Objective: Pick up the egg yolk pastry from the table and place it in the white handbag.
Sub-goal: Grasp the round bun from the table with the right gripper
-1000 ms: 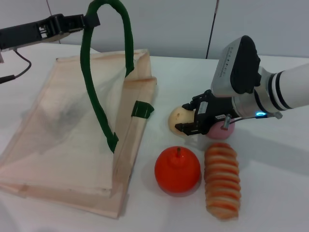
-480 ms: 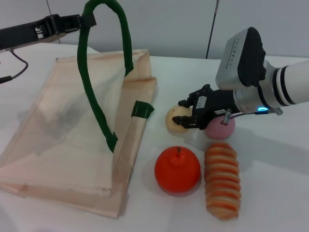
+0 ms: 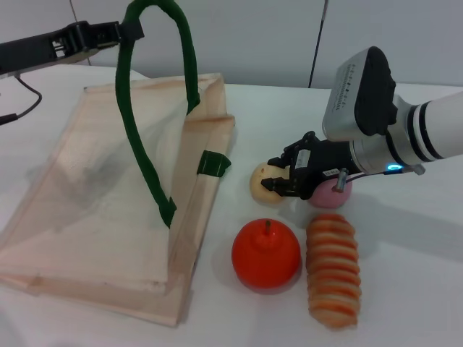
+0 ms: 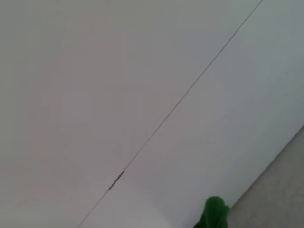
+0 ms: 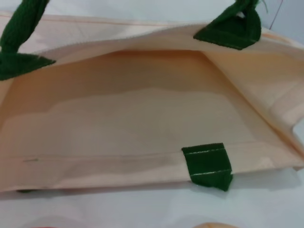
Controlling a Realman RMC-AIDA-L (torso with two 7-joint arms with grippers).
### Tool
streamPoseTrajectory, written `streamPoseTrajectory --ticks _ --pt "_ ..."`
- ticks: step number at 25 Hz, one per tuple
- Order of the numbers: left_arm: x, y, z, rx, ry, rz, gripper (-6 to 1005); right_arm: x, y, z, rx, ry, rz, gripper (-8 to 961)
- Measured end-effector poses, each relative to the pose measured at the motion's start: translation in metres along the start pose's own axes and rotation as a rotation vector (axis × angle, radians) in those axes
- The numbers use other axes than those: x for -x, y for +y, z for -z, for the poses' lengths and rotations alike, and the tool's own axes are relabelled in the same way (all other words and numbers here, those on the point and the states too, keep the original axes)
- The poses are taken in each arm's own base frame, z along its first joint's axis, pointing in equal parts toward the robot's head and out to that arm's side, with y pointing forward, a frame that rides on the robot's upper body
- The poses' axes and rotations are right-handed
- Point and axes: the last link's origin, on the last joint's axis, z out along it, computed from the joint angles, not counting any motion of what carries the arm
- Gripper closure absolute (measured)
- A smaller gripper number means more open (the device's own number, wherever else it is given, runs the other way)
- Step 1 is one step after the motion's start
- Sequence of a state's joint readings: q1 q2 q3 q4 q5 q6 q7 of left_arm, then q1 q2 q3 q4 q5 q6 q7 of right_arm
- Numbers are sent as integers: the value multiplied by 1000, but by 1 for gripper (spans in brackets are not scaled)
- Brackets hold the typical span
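You are closing the right gripper (image 3: 278, 182) on the pastry, mid-table beside the bag (image 3: 108, 195), whose handle (image 3: 155, 108) the left gripper (image 3: 119, 32) is pinching near the far left corner; next, lift it into the opening.

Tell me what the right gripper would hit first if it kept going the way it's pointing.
Right gripper points left, at the egg yolk pastry already between its fingertips; beyond that, probably the handbag's open mouth.

Egg yolk pastry (image 3: 260, 182): small pale yellow-beige ball, matte, resting on the bench (image 3: 405, 289) just beside the bag's open edge. White handbag (image 3: 94, 202): large cream cloth tote lying flat, mouth gaping, one dark green handle (image 3: 145, 108) lifted upright in a loop.
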State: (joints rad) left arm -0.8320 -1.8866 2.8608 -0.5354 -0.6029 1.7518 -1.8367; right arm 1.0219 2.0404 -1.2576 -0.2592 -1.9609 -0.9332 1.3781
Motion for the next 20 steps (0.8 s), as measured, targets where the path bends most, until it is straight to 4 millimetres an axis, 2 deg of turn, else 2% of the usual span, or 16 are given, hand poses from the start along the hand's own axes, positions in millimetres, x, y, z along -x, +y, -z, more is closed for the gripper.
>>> streamPoseTrajectory --ticks 10,20 --pt "-1 0 -1 2 3 -1 808 1 3 -1 23 18 9 605" --pt "-1 0 1 2 11 0 803 0 3 -1 20 14 13 715"
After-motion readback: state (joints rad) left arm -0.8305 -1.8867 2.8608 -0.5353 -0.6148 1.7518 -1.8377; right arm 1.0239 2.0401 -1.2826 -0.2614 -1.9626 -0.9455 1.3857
